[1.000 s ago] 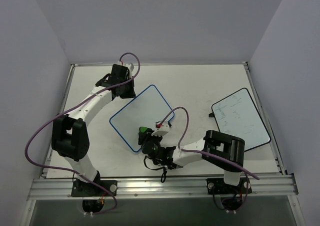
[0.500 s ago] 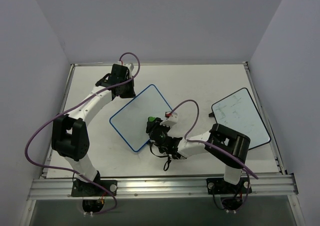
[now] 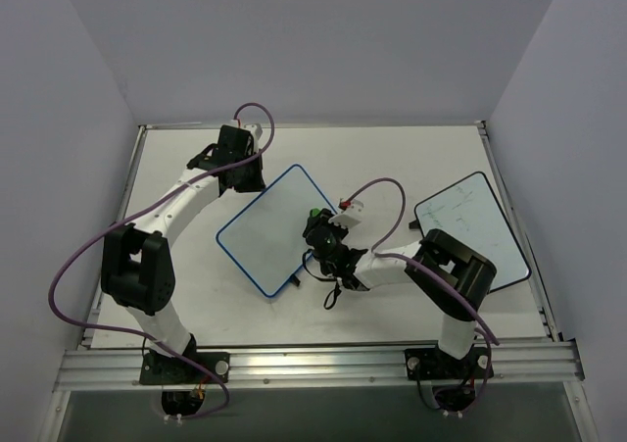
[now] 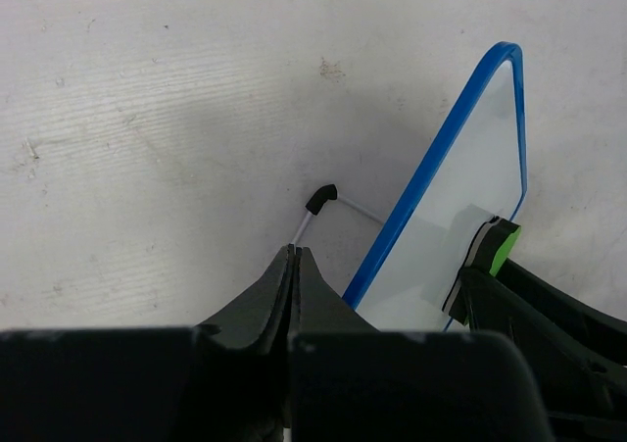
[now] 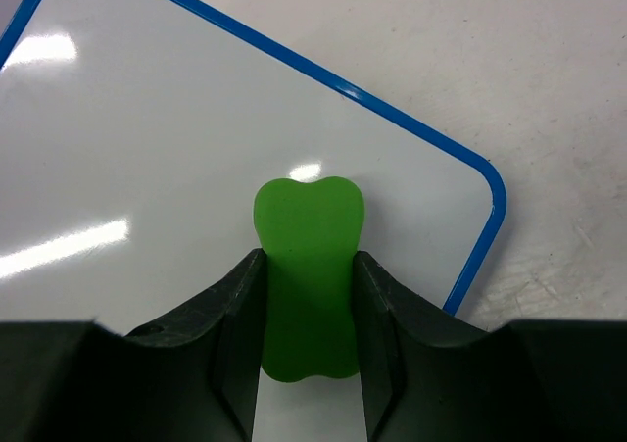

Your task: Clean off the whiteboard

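The whiteboard (image 3: 265,236), white with a thin blue frame, lies tilted in the middle of the table. Its surface shows no marks in the right wrist view (image 5: 147,119). My right gripper (image 3: 317,224) is shut on a green eraser (image 5: 307,266) and presses it on the board near its right corner. The eraser also shows in the top view (image 3: 313,213) and the left wrist view (image 4: 495,246). My left gripper (image 3: 250,177) is at the middle of the board's far left edge, shut (image 4: 294,251) on the board's thin wire foot with a black tip (image 4: 321,199).
A second white board with a black frame (image 3: 470,231) lies at the right of the table, faint marks on it. The table's raised edges run along the back and both sides. Purple cables loop over both arms.
My right gripper has carried the eraser across the whiteboard, from its near edge up and to the right, towards the right corner. The left arm has stayed put.
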